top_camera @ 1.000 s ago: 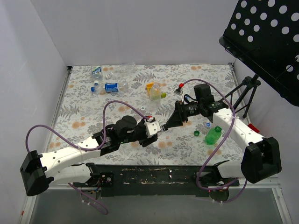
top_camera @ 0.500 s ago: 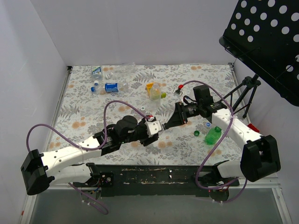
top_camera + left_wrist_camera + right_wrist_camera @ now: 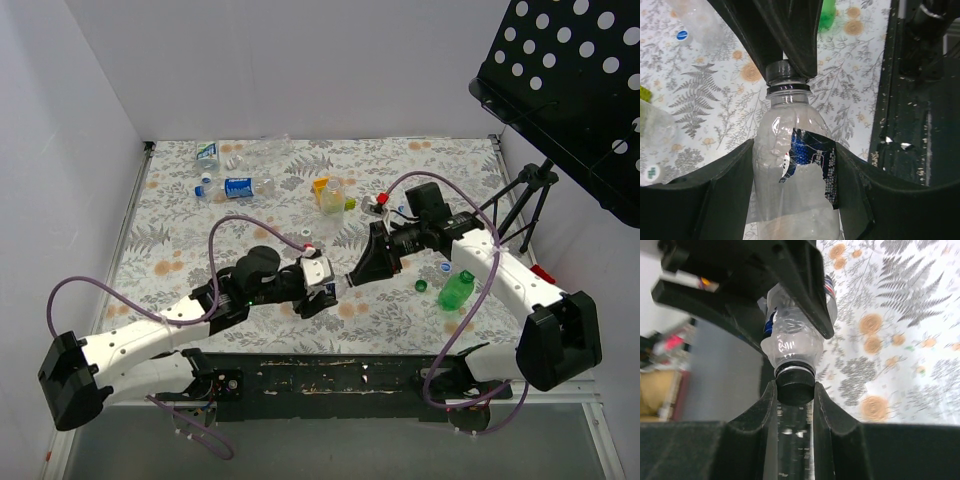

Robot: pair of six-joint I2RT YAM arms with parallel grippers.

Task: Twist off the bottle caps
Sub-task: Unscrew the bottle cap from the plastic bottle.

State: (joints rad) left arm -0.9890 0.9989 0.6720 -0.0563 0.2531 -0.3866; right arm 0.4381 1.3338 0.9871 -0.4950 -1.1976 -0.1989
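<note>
A clear bottle (image 3: 795, 170) with a torn blue label is held above the table, and my left gripper (image 3: 795, 152) is shut round its body. Its black cap (image 3: 795, 385) points toward the right arm. My right gripper (image 3: 795, 388) is shut on that cap, one finger pressing each side. In the top view the two grippers meet nose to nose near the table's front middle, left gripper (image 3: 330, 285) and right gripper (image 3: 354, 276); the bottle is mostly hidden between them there.
A green bottle (image 3: 455, 290) lies at the right with loose green (image 3: 421, 286) and blue (image 3: 445, 267) caps beside it. A yellowish bottle (image 3: 331, 195) stands mid-table. Blue-labelled bottles (image 3: 238, 187) lie at the back left. A black perforated stand (image 3: 570, 80) overhangs the right edge.
My right gripper's jaws have closed from wide apart onto the black cap. Both arms have shifted slightly with the bottle.
</note>
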